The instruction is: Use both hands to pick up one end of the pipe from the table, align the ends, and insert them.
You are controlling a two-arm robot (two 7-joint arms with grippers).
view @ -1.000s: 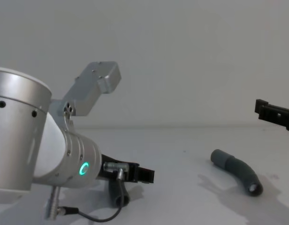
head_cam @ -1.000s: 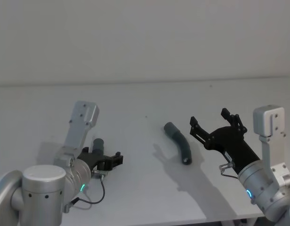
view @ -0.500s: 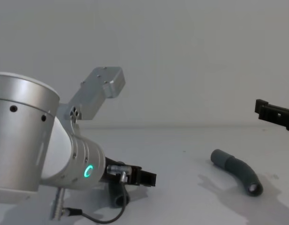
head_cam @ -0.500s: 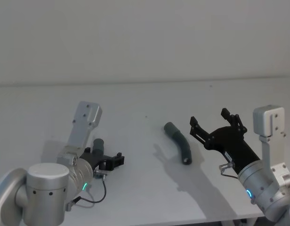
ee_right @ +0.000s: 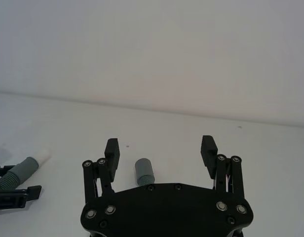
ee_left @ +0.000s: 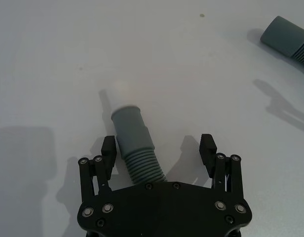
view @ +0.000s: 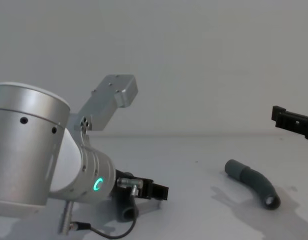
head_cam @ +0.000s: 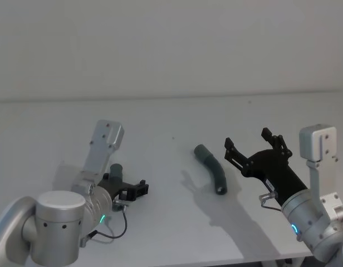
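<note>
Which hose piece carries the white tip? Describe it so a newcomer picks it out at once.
On the white table, look to the left side, where the left gripper sits low over the surface. The ribbed grey hose piece lies between its open fingers. Unlike the other hose piece, alone mid-table near the right gripper, its cuff ends in a narrower white tip.

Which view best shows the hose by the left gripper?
Left wrist view: the dark grey ribbed hose piece lies between open jaws, cuff and white tip visible. Head and chest views: arm covers most; right wrist view: distant.
</note>
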